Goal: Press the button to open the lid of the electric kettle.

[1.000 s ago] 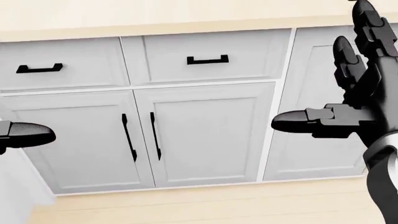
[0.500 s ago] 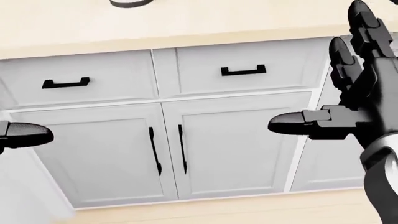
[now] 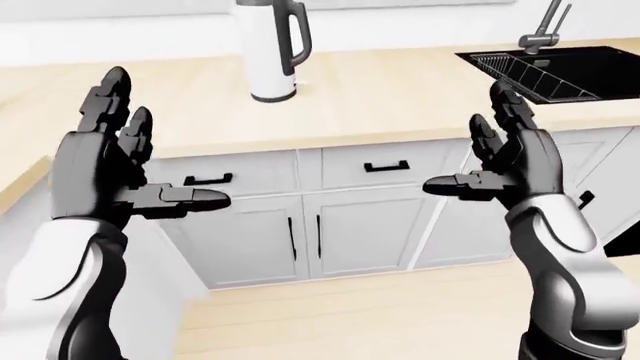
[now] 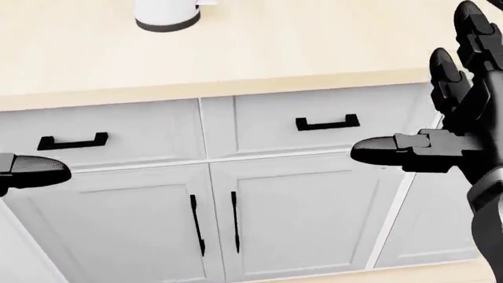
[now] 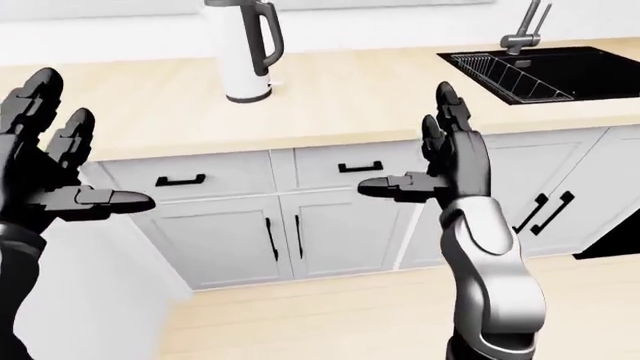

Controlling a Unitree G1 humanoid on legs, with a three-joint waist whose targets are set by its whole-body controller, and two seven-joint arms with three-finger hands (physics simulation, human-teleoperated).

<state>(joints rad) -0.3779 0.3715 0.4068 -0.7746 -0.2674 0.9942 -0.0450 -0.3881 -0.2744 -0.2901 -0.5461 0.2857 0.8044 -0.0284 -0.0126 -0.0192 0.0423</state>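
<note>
- On the pale wooden counter (image 3: 380, 105), toward the top of the left-eye view, stands the kettle (image 3: 270, 49); it is white with a dark handle on its right side and a dark ring at its base; its top is cut off by the frame, so the lid and button do not show; no brand, label or writing can be read on it or anywhere else.
- At the left of the left-eye view the left hand (image 3: 105, 169) is raised with the palm turned inward; its two upper fingers (image 3: 108, 101) point up and the thumb juts out level toward the right; it is spread wide and grips nothing; it is well apart from the kettle.
- Below the counter run white cabinets (image 3: 350, 232) with black handles: two drawers above a pair of doors.
- To the right the right hand (image 5: 445, 169) mirrors the left; fingers up, thumb pointing left, spread and holding nothing.
- At the far right a black sink (image 3: 575, 71) is sunk into the counter, with a grey tap (image 3: 540, 30) above it.
- The head view looks lower; it shows only the kettle's base at its top edge, the left thumb tip at its left edge, and no sink; the right-eye view best shows a further pair of door handles at its right.
</note>
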